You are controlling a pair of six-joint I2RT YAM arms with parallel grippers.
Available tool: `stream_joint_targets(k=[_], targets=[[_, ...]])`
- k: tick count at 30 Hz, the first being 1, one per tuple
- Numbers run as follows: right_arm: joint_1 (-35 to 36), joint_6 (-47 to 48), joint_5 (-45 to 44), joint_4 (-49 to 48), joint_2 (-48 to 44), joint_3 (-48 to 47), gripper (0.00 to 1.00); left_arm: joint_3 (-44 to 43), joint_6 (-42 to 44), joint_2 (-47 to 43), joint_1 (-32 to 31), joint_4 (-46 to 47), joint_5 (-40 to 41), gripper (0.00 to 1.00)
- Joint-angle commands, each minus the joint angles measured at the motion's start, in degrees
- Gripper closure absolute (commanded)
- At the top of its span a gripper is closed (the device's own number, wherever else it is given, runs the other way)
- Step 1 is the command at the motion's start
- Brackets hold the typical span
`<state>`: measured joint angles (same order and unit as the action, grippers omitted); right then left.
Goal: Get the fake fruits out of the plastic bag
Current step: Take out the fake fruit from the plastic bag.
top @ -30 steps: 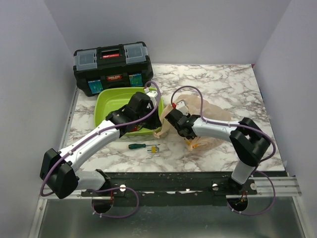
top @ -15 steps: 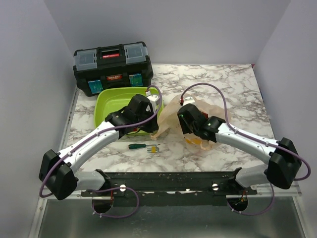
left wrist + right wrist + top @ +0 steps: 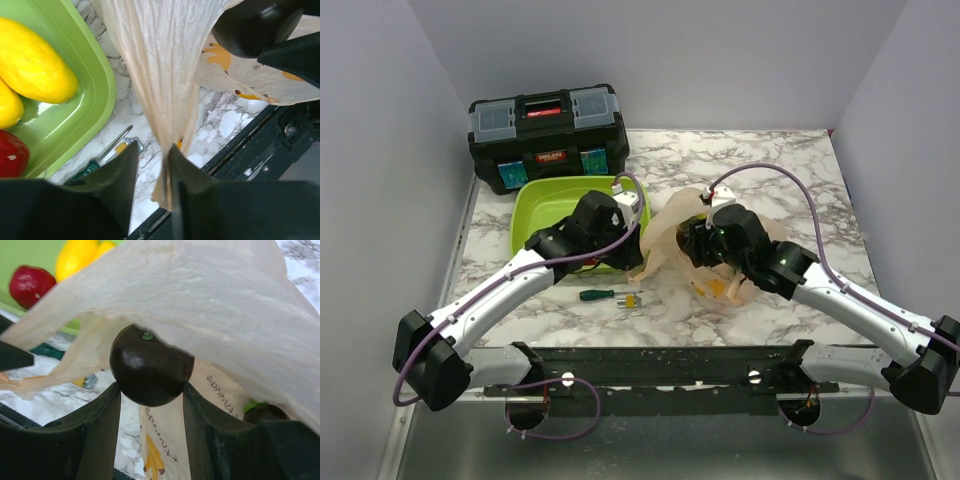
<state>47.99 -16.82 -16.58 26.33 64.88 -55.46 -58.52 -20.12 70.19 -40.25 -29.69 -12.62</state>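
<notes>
- Releasing a gathered, twisted strip of the plastic bag (image 3: 159, 65) with the left gripper (image 3: 167, 159); opening, with the thin film loose between the fingers (image 3: 122, 172).
- Doing that just right of the lime-green tray (image 3: 97, 95), above the marble table (image 3: 220, 122), by the tray's near right corner in the top view.
- Spreading up in a creased fan from the left fingers toward the right arm: the film.
- Clasping a dark purple-maroon fruit (image 3: 150, 367) in the right gripper (image 3: 151, 388); pressing on it from both sides at a middling spread, with the fruit filling the gap.
- Hanging that fruit under a draped fold of the bag, with film touching its top; not being able to tell whether it is fully outside the bag.
- Lying crumpled around the table's centre, right of the tray: the rest of the bag, with both grippers working at its left part.
- Resting inside the tray: two yellow fruits (image 3: 35, 65) side by side, with a shiny red ball (image 3: 11, 154) next to them.
- Showing through the bag by the right gripper's right finger: a sliver of green (image 3: 254, 404), too hidden to name.
- Lying on the table just near of the tray: a green-handled screwdriver (image 3: 597, 294), with a small yellow piece (image 3: 632, 300) just right of it.
- Standing at the far left, beyond the tray: a black toolbox (image 3: 548, 135), lid down.
</notes>
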Motion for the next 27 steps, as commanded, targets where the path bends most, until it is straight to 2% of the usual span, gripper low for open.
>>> stream_joint_targets(k=[1,8,12,16,22,27], targets=[[-0.2,-2.2,6.6,1.6,-0.6,-3.3,0.99,0.2,1.6,-4.2,0.0,-1.5,-0.4,0.62],[-0.2,-3.1,13.3,5.6,-2.5,-4.6,0.99,-1.8,3.1,-9.7,0.0,-4.6,3.0,0.35],[-0.2,-4.6,17.1,2.3,-4.3,-4.8,0.99,-1.1,2.7,-15.0,0.2,-5.5,6.8,0.29],[-0.2,-7.9,22.9,-4.6,-2.4,-5.7,0.99,-0.5,3.3,-22.1,0.4,-7.0,14.1,0.21],[-0.1,-11.8,33.8,-18.7,4.9,-10.1,0.99,0.7,6.8,-34.4,0.4,-8.3,25.3,0.16],[0.2,-15.0,32.1,-24.2,14.6,-15.8,0.99,5.7,9.4,-44.1,0.4,-5.1,28.8,0.13]])
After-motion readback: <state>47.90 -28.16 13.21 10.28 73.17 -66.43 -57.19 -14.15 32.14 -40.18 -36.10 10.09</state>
